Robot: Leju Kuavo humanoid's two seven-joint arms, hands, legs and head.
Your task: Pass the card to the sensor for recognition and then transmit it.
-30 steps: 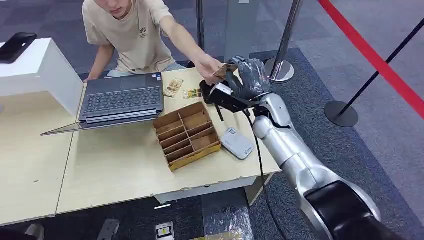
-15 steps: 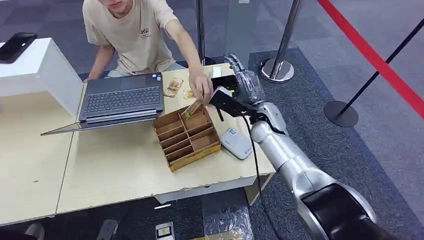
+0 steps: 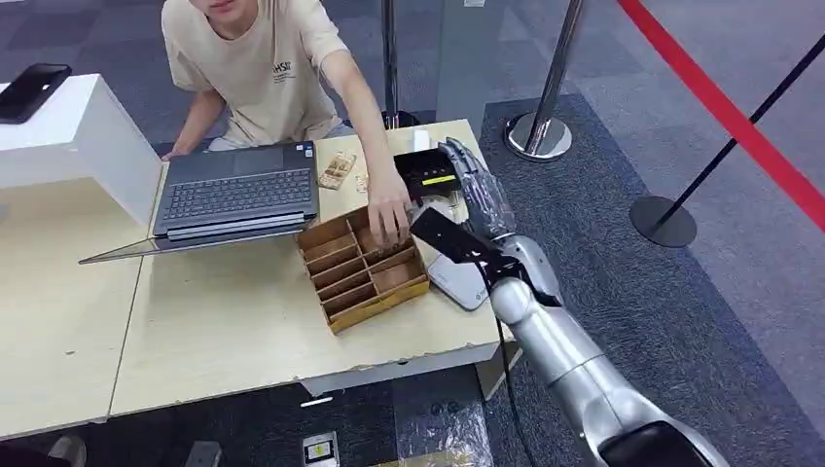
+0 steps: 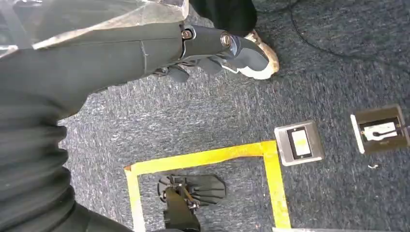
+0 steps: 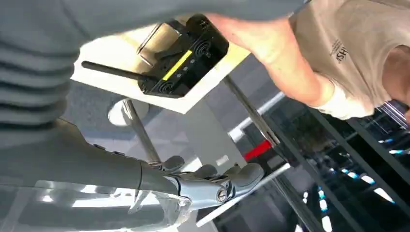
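I could not make out the card itself; the person's hand point(image 3: 390, 216) was down in the far end of the wooden divider box point(image 3: 363, 263), and I judged the card was under those fingers, being slotted into a compartment. That fit the task's last step, the pass to the person, looking done.

Just beside the box, on its right, lay the white card reader point(image 3: 457, 282), flat on the table point(image 3: 224, 331) where a card could be swept over it. My right hand point(image 3: 479, 190) hung above the table's far right corner, beside the black box with the yellow stripe point(image 3: 428, 178). Its fingers were spread and held nothing, as the right wrist view also showed point(image 5: 212, 186). My left hand point(image 4: 212, 48) hung low over the carpet, fingers open and holding nothing. A laptop point(image 3: 236, 193) sat open in front of the person, well apart from my hands.
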